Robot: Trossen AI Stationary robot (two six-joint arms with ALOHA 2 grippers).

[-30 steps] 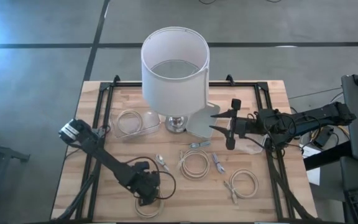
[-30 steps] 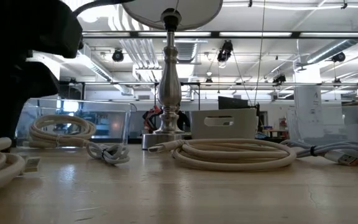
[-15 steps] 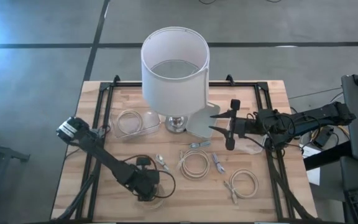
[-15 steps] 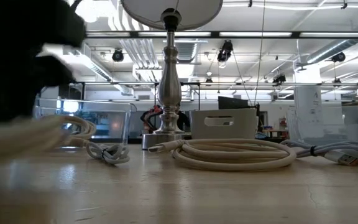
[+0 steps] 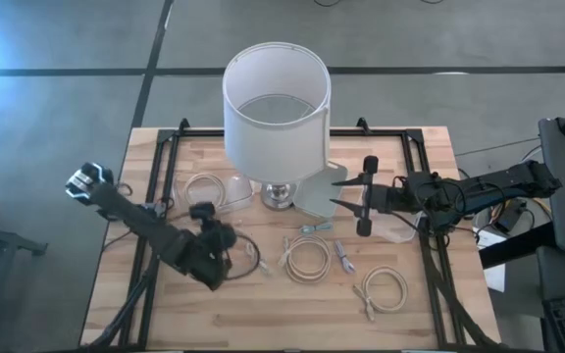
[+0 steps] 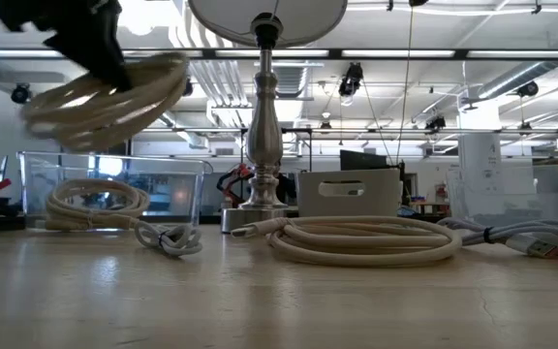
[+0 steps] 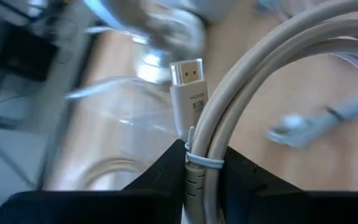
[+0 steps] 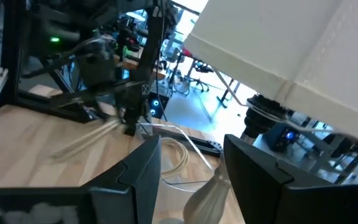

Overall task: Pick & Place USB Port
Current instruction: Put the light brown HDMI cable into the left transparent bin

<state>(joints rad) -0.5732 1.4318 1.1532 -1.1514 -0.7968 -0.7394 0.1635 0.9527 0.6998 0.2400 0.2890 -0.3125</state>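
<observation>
Above the tabletop (image 5: 420, 294), your left gripper (image 5: 214, 250) clamps a coiled cable (image 6: 105, 97) (HDMI plug (image 7: 188, 84) showing); right gripper (image 5: 351, 195) jaws are partly open.

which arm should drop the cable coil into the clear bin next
Left. The left gripper already holds the cable coil lifted off the table, close to the clear bin. The right gripper hangs open beside the lamp.

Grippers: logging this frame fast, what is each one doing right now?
Left gripper: shut on the coiled cable, lifted off the table.
Right gripper: open, empty, beside the lamp.
</observation>
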